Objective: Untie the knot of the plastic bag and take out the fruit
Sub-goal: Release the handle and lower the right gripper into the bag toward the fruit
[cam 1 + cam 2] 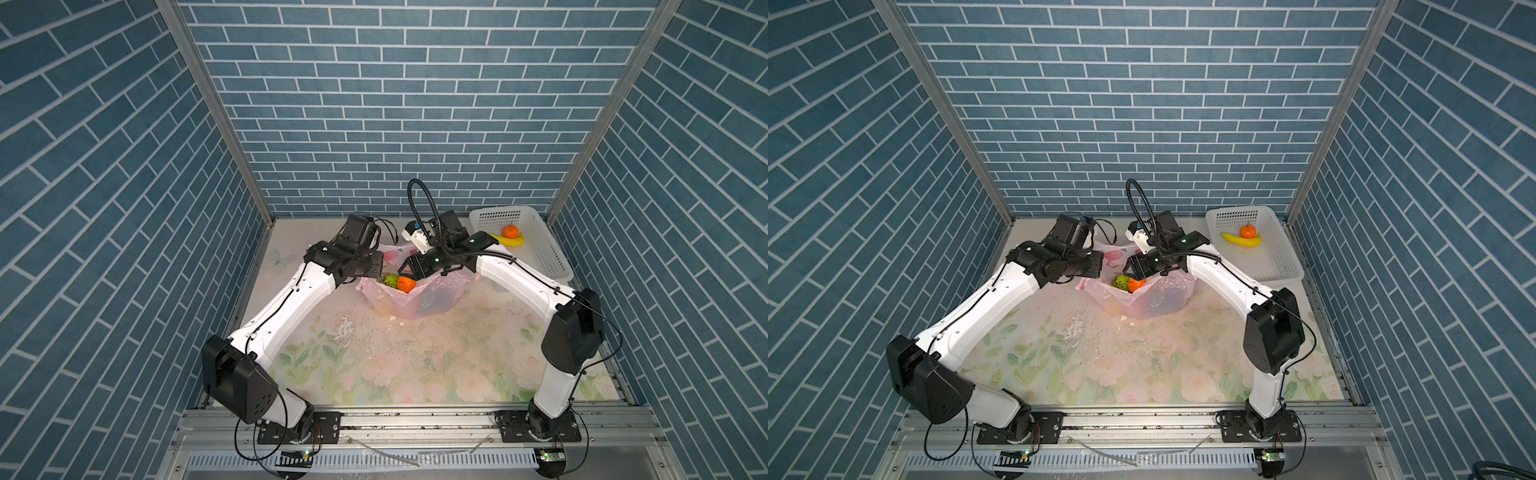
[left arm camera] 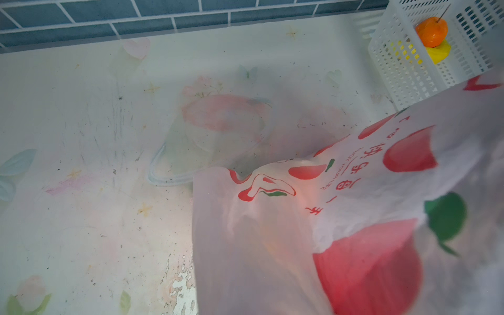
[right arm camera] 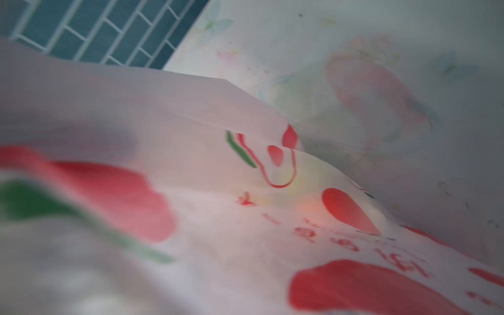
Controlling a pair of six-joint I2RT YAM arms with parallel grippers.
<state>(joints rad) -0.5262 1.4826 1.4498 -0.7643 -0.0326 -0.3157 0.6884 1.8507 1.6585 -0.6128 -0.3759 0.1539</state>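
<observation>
Bag (image 1: 419,303): centre of table (image 1: 374,365), toward far edge; mouth gapes, apparently untied.
Fruit (image 1: 400,282): inside bag, exposed at mouth.
Left gripper (image 1: 377,277): jaws together, seemingly pinching rim to keep mouth open.
Right gripper (image 1: 409,272): over mouth; opening cannot be told.

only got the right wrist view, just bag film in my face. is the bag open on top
Observer: Yes, in a top view the bag gapes open at its top.
Operator: any fruit showing
Observer: A green fruit and an orange fruit sit side by side at the mouth.
Operator: anything in the basket yet
Observer: The white basket at the rear right holds a tangerine and a banana.
</observation>
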